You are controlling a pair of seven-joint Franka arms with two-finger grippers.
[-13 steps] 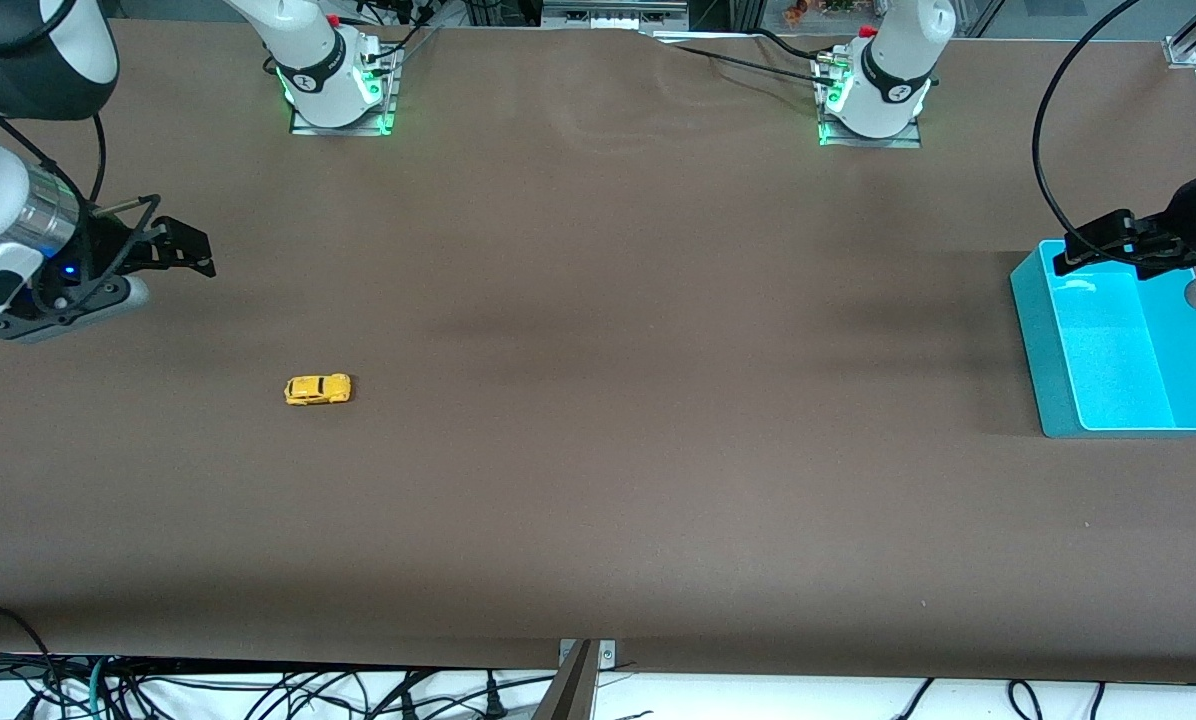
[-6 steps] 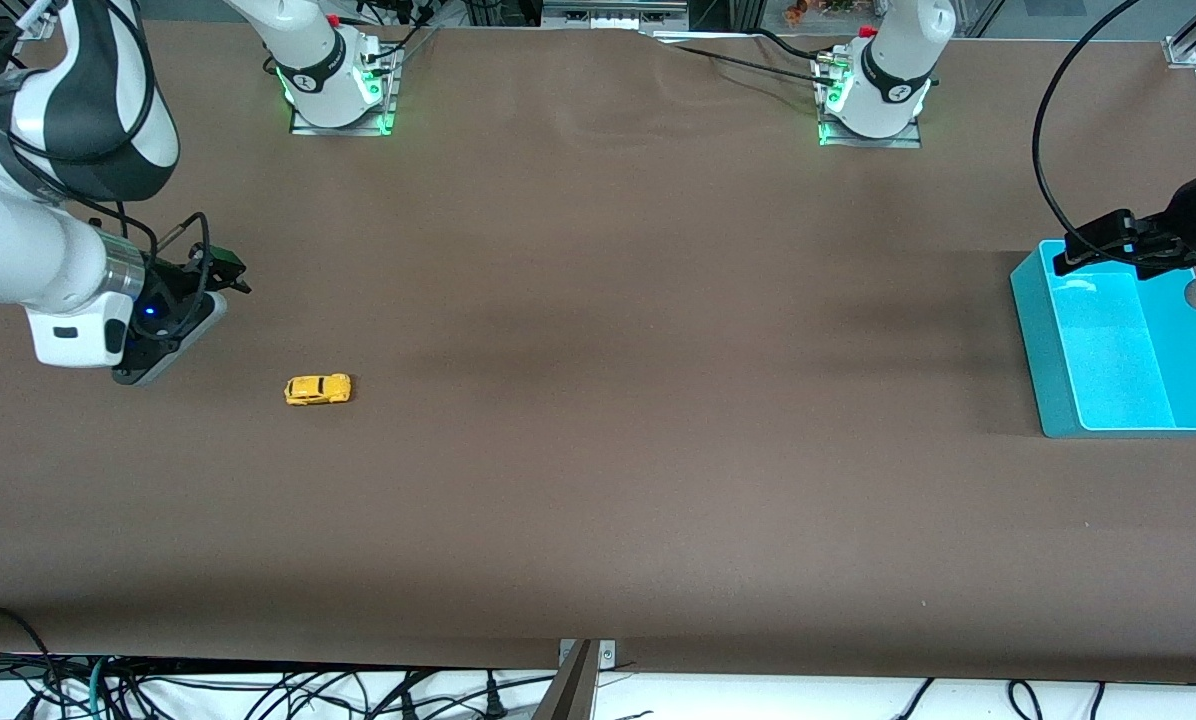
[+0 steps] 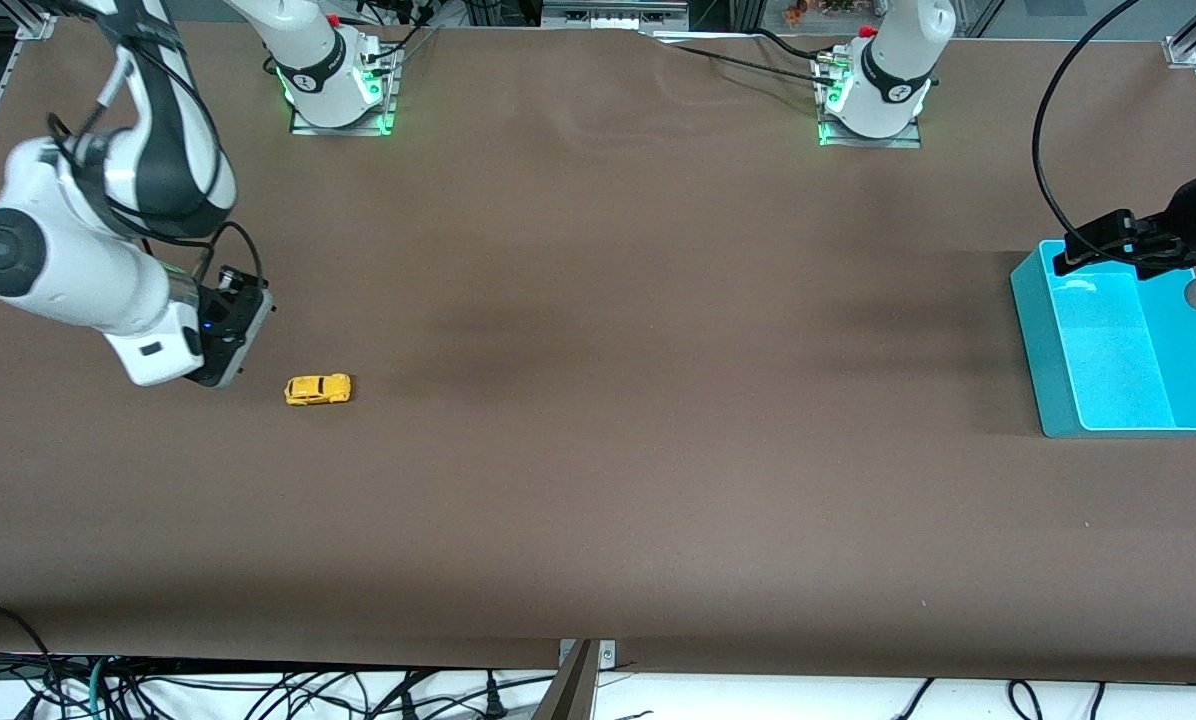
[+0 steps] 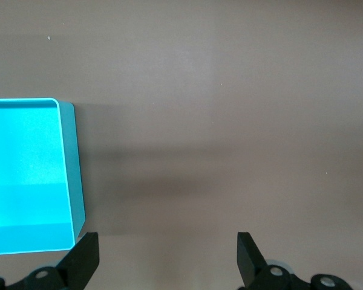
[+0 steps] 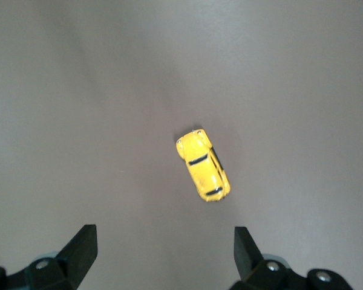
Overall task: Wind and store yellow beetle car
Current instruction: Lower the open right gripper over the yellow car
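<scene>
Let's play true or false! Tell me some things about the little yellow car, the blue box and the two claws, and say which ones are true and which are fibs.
1. The yellow beetle car sits on the table on its wheels. True.
2. The right claw is squeezing the car. False: it is open and hovers over the table beside the car, not touching it.
3. The car is already in the blue box. False: the box is at the left arm's end of the table, and the car is toward the right arm's end.
4. The left claw is open. True: it waits over the table at the box's edge.
5. The blue box holds nothing that shows. True.
</scene>
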